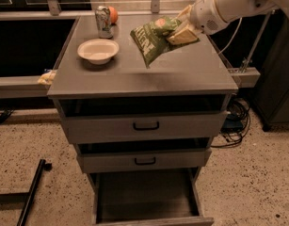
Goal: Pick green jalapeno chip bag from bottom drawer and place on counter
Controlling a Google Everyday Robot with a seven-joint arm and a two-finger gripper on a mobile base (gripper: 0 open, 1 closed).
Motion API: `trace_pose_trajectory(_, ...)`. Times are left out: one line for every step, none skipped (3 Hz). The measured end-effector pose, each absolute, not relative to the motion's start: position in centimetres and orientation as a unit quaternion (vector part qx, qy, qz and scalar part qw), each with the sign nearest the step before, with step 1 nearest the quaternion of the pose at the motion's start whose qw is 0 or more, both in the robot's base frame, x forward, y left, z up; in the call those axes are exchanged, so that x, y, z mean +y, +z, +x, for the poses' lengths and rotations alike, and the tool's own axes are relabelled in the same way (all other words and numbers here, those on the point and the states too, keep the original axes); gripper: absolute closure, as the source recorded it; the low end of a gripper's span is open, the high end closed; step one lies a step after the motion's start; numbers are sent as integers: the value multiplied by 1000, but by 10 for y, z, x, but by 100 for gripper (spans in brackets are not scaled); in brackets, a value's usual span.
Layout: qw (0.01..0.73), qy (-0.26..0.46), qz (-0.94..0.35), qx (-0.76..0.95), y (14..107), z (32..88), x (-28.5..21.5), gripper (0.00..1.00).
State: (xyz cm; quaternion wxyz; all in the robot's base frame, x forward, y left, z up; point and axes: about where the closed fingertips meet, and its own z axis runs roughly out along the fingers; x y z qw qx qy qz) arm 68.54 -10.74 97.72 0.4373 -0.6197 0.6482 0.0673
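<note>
The green jalapeno chip bag hangs tilted in the air above the middle of the grey counter. My gripper reaches in from the upper right and is opening at the bag's right end. The bag's lower corner points down close to the counter top. The bottom drawer is pulled open below the two shallower drawers, and its dark inside shows nothing in it.
A white bowl sits on the counter's left part. A silver can and an orange round thing stand at the back left. Cables lie on the floor right of the cabinet. A black bar lies at lower left.
</note>
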Motion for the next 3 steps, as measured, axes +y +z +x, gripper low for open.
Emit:
trace_pose_trajectory(437, 67, -620, 648, 977, 685, -107, 11)
trace_pose_trajectory(437, 67, -620, 648, 977, 685, -107, 0)
trace_pose_trajectory(437, 67, -620, 648, 977, 685, -107, 0)
